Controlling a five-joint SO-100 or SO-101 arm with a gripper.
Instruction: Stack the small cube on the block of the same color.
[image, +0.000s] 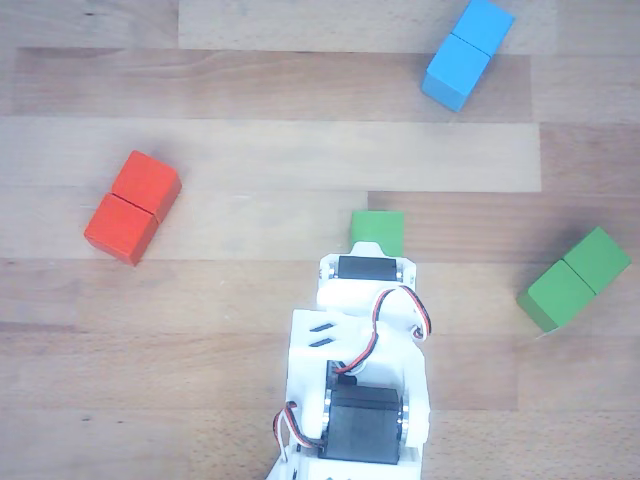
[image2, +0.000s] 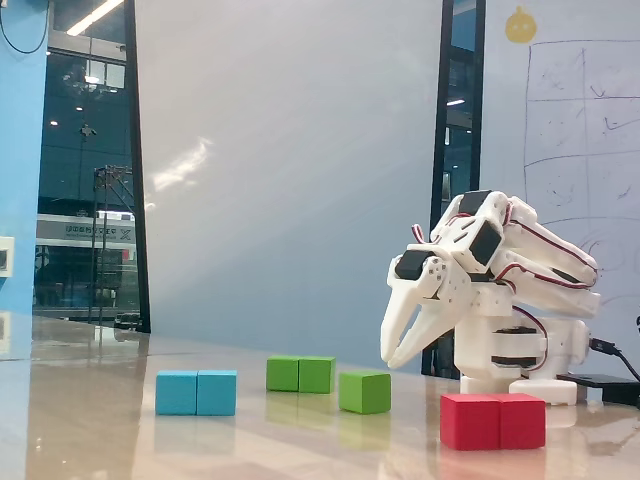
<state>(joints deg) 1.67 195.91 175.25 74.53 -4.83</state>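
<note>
The small green cube (image: 377, 229) sits on the wooden table just beyond the arm's wrist; in the fixed view it (image2: 364, 391) stands between the long green and red blocks. The long green block (image: 574, 278) lies at the right, apart from the cube; in the fixed view it (image2: 300, 374) is behind and left of the cube. My gripper (image2: 391, 360) hangs tips down a little above the table, just right of the cube, without touching it. Its fingers meet at the tips and hold nothing. In the other view the wrist (image: 365, 270) hides the fingers.
A long red block (image: 132, 207) lies at the left and shows in front of the arm's base in the fixed view (image2: 493, 421). A long blue block (image: 467, 53) lies at the far right top, leftmost in the fixed view (image2: 196, 392).
</note>
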